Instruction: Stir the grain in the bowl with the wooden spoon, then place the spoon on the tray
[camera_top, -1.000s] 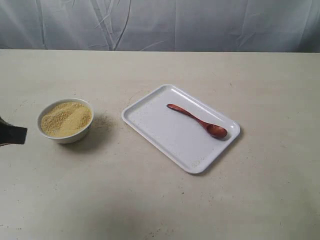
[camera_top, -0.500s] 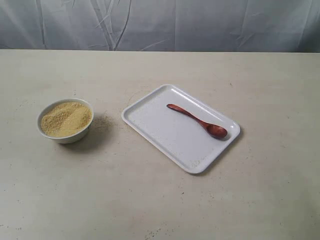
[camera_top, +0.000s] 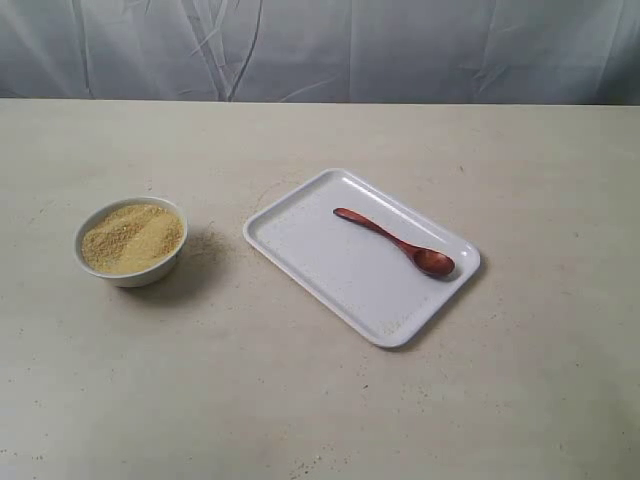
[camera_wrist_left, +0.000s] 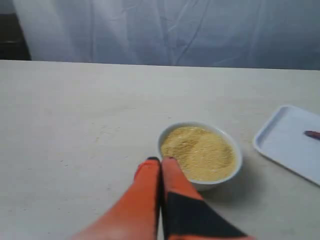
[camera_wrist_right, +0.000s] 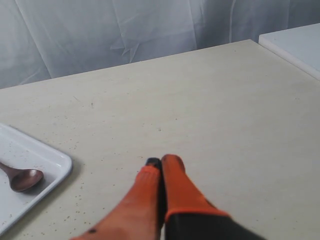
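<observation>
The dark reddish-brown wooden spoon (camera_top: 393, 241) lies on the flat white rectangular tray (camera_top: 310, 250). Both the left gripper (camera_wrist_left: 161, 161) and the right gripper (camera_wrist_right: 161, 161) are pressed together, empty. We judge it wisest to part the right fingers and pinch the handle mid-length.

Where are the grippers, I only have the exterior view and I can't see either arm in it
Observer: The left gripper shows in its wrist view with fingers pressed together, empty, near the bowl but not touching it.
Operator: And the right one?
Observer: The right gripper is also shut and empty, over bare table beside the tray corner where the wooden spoon scoop lies.
Operator: Anything past the table on that side?
Observer: A second white surface shows at the edge of the right wrist view; what it is I cannot tell.
</observation>
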